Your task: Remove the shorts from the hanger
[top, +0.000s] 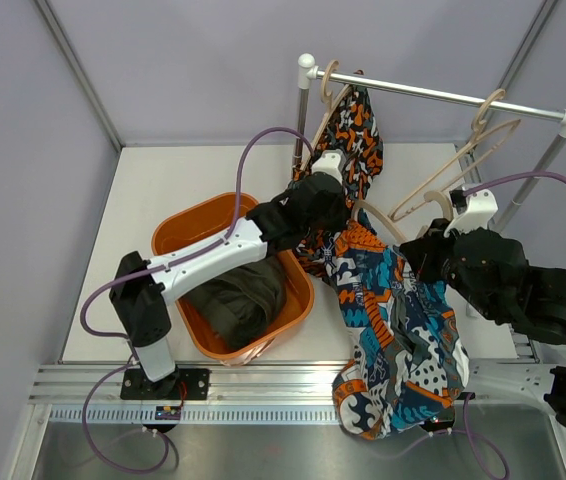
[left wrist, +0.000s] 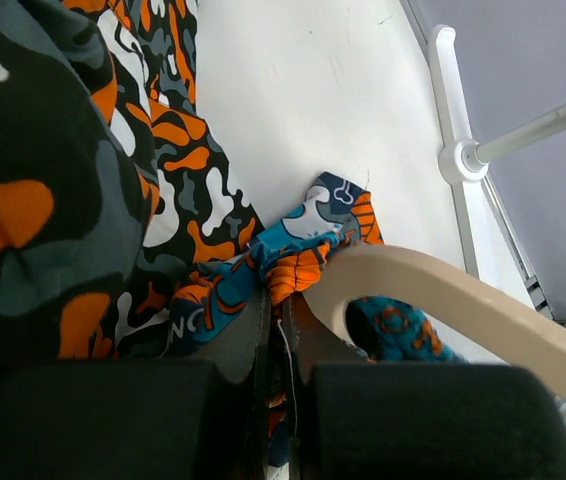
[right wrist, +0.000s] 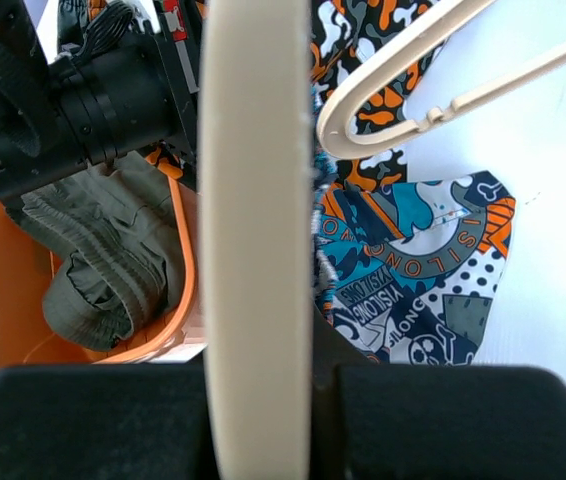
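While left jaws pinch the swirl-print shorts [left wrist: 298, 250] (blue-orange), right jaws clamp the hanger [right wrist: 258, 250]

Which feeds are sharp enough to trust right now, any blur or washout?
Top view: sharp, evenly lit, soft shadows only. Left wrist: the fingers and the blotch shorts nearest the lens are soft; the table is bright. Right wrist: the hanger up close is soft-edged and hides the centre; swirl shorts behind are crisp.

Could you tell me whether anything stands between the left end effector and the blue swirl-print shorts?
Nothing visible: the left end effector is shut on the blue swirl-print shorts, beside the cream hanger gripped by the right end effector.
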